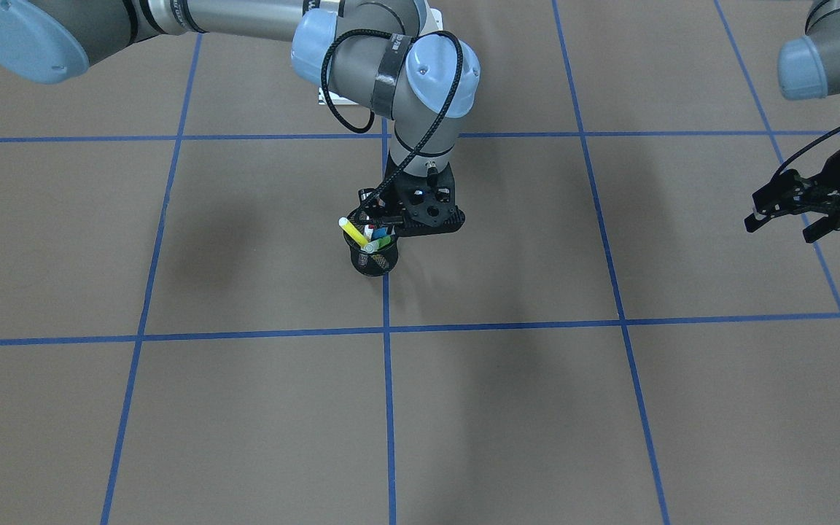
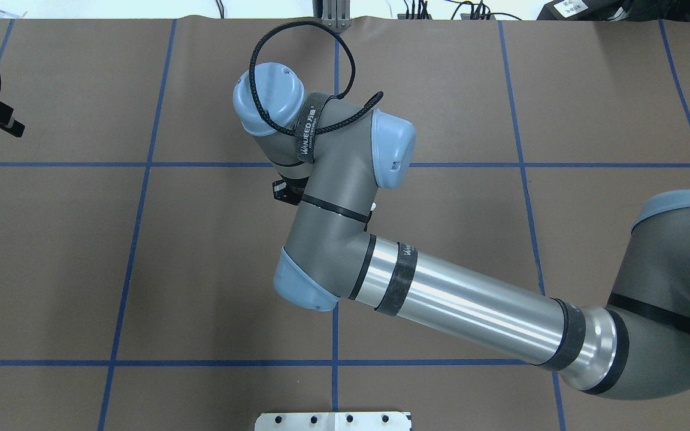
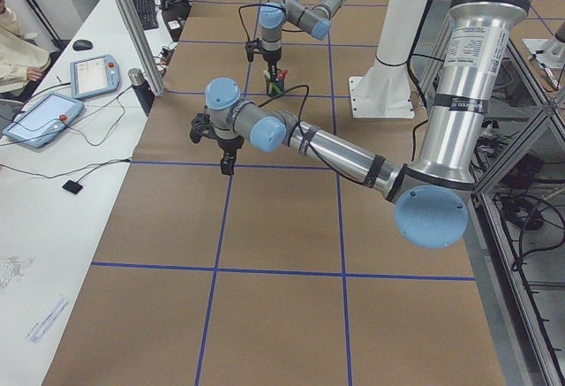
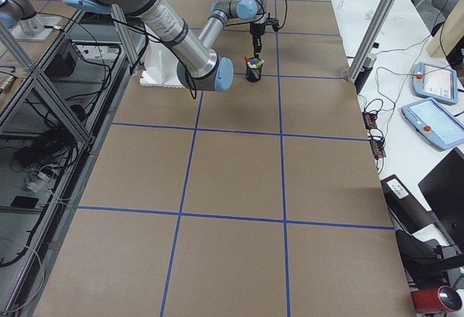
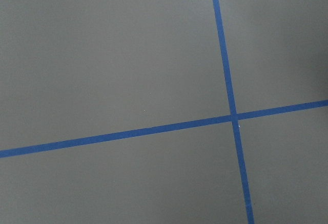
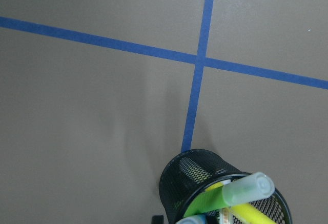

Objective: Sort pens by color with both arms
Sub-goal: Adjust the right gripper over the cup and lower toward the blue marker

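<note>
A black wire-mesh cup [image 1: 370,264] stands on a blue tape line at the table's middle. It holds all four pens: yellow [image 1: 351,232], white with a red cap [image 1: 369,232], blue [image 1: 385,231] and light green [image 1: 380,243]. My right gripper [image 1: 375,215] hangs straight over the cup, at the pen tops; it is partly open. The right wrist view shows the cup [image 6: 179,178] with the green pen [image 6: 241,190] and the yellow pen [image 6: 253,215], with my dark fingertips just showing at the bottom edge. My left gripper [image 1: 784,222] is open and empty, far off to the side above bare table.
Brown table paper is marked in squares by blue tape [image 1: 388,408]. The white pedestal base [image 2: 333,421] sits at the robot's edge. A side bench with tablets [image 3: 44,117] runs along the operators' side. The left wrist view shows only tape lines [image 5: 233,115].
</note>
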Motion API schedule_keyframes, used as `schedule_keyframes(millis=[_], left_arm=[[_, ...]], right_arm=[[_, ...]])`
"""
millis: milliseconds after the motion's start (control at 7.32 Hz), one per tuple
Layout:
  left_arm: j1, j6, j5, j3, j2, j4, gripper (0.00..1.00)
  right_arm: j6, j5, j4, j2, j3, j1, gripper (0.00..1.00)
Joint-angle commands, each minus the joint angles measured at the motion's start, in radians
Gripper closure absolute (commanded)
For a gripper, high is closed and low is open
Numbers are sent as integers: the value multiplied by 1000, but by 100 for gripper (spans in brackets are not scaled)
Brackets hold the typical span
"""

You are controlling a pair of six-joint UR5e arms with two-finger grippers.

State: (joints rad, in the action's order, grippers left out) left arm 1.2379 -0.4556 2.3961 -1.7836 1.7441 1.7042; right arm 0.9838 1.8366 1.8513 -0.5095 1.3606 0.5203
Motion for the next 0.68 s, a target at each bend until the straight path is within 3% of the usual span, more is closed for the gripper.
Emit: schedule_keyframes(millis=[0,546], left_arm=[[0,0,0,0,0,0,0],[0,0,0,0,0,0,0]], right_arm=[[-1,1,5,3,2,3,65],[-2,1,9,3,3,6,71]])
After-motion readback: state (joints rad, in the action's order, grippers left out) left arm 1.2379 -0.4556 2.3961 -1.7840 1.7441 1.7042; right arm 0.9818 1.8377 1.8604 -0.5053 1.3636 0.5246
